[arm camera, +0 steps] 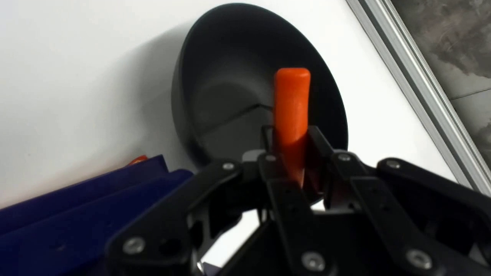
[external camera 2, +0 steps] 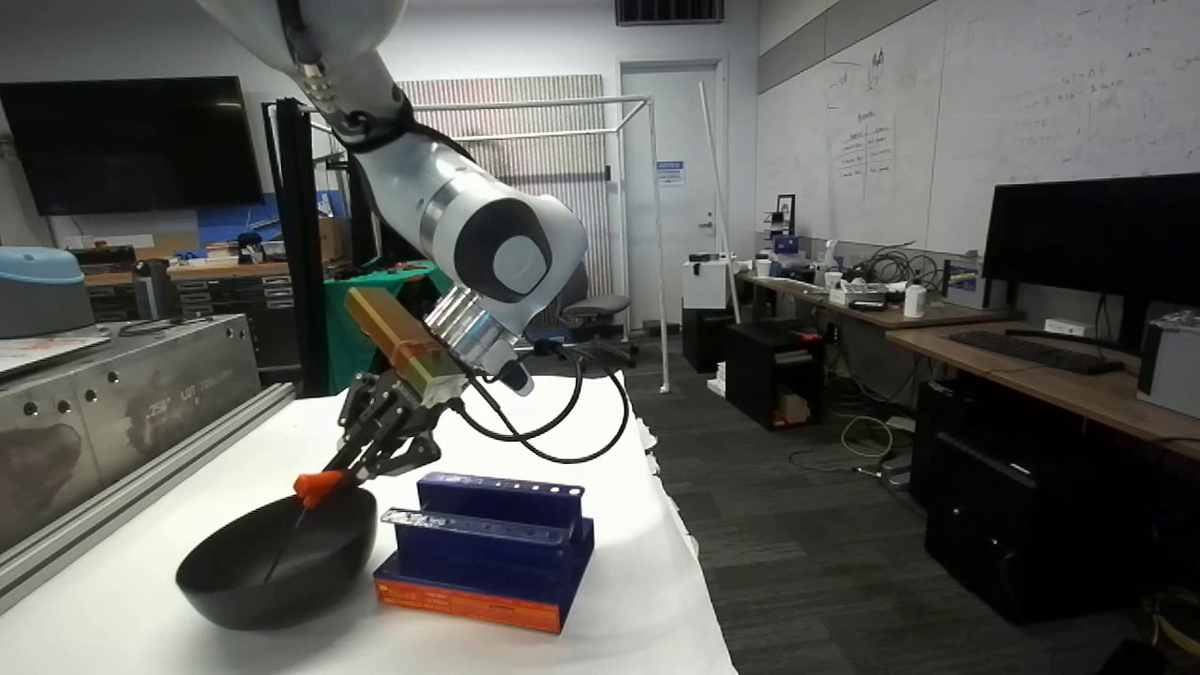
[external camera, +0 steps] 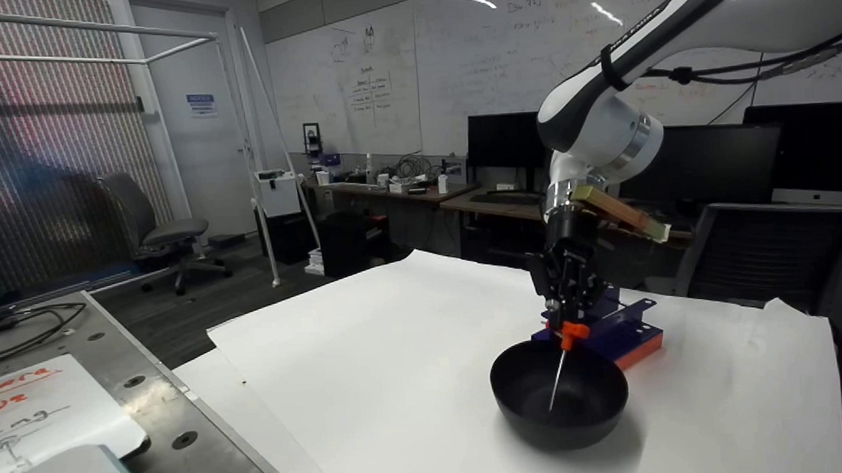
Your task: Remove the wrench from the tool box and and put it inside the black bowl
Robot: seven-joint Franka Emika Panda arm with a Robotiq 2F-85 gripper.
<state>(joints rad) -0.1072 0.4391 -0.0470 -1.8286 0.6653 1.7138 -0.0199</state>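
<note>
- My gripper (arm camera: pixel 292 140), black and angled downward, pinches the wrench (arm camera: pixel 292 96) by its orange handle, one finger pressed against each side.
- The wrench leans at a slant: its handle is above the edge of the black bowl (external camera: pixel 564 433), and its thin metal shaft reaches down within the bowl, as both exterior views show. I cannot tell whether the tip touches the bowl's inner surface.
- The black bowl, round and plain, stands open side up below my fingers, on a table (external camera: pixel 371 395) covered in white.
- The tool box (external camera 2: pixel 478 548) sits just beside the bowl: low, dark blue, with two raised racks and a red-orange strip along its base. A row of round holes runs along a rack's top. I cannot tell whether box and bowl touch.
- Above my fingers, a yellow-green and orange block (external camera 2: pixel 403 342) sits at my wrist.
- My arm (external camera: pixel 601 132), white with black parts, extends from above in both exterior views.
- Along one side of the table runs a metal bench (external camera: pixel 218 466); a sheet of paper (external camera: pixel 44 395) with red and black marker writing lies on it.
- Farther back, in both exterior views, are a whiteboard (external camera: pixel 456 71), dark screens (external camera: pixel 702 171), a grey office chair (external camera: pixel 179 230) and a door (external camera 2: pixel 689 122).
</note>
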